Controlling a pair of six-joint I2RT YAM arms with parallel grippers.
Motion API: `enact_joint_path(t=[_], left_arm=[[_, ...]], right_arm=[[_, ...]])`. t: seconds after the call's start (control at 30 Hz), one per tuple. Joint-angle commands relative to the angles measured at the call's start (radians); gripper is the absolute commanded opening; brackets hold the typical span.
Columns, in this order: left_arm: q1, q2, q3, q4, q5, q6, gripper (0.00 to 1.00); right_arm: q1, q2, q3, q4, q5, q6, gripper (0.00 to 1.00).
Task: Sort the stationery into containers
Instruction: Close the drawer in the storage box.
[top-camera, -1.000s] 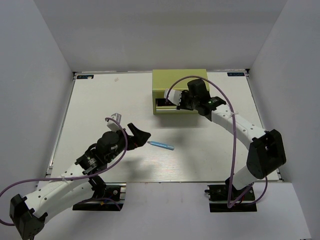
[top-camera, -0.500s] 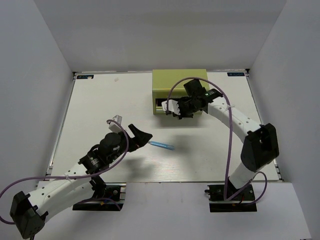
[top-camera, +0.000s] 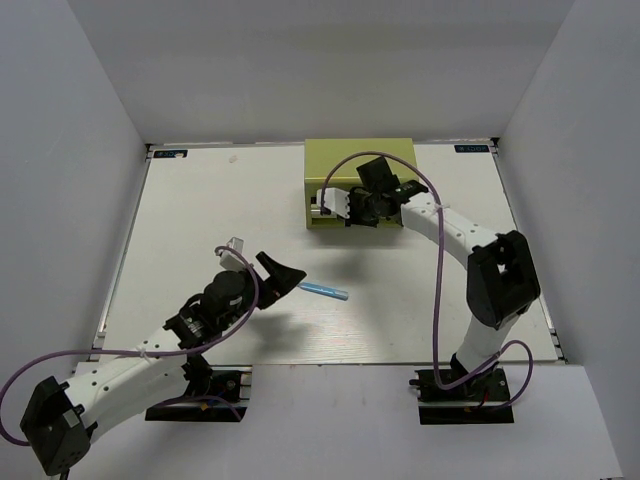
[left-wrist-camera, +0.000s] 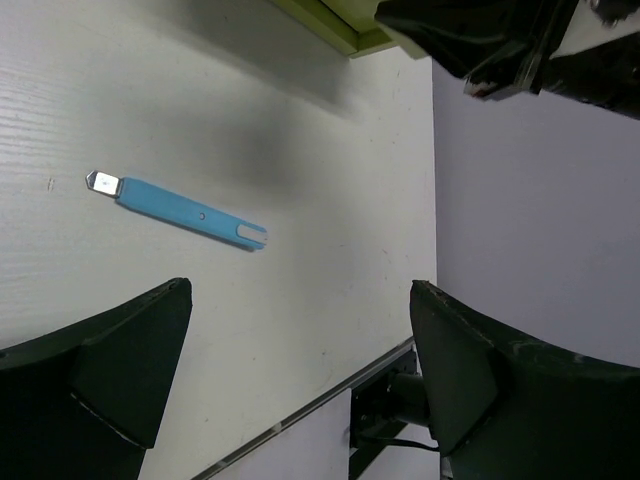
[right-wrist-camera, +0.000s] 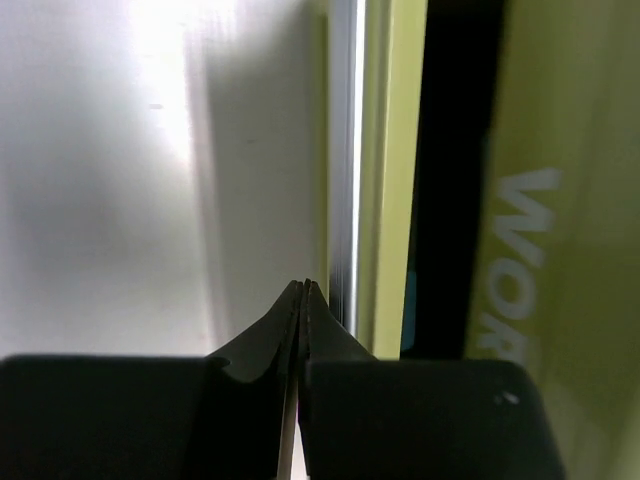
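Blue stick (top-camera: 323, 291) flat before olive box (top-camera: 330, 160)

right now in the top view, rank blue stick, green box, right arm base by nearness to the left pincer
1. blue stick, just right of the left pincer
2. green box, far side
3. right arm base, near right edge

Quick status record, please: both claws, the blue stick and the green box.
light blue stick: flat on the table, nothing touching it
olive-green box: at the table's far side, dark gap along its front
left claw: open, empty, near the stick
right claw: shut, empty, tips at the box's front
other sticks: none visible
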Motion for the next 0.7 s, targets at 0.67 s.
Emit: enact_joint_path(t=[0.67], left_arm=[[0.001,0.295,0.042,0.296,0.014,-0.049,0.96]], right_arm=[[-0.051,0.072,0.058,0.263,0.279,0.139,0.00]])
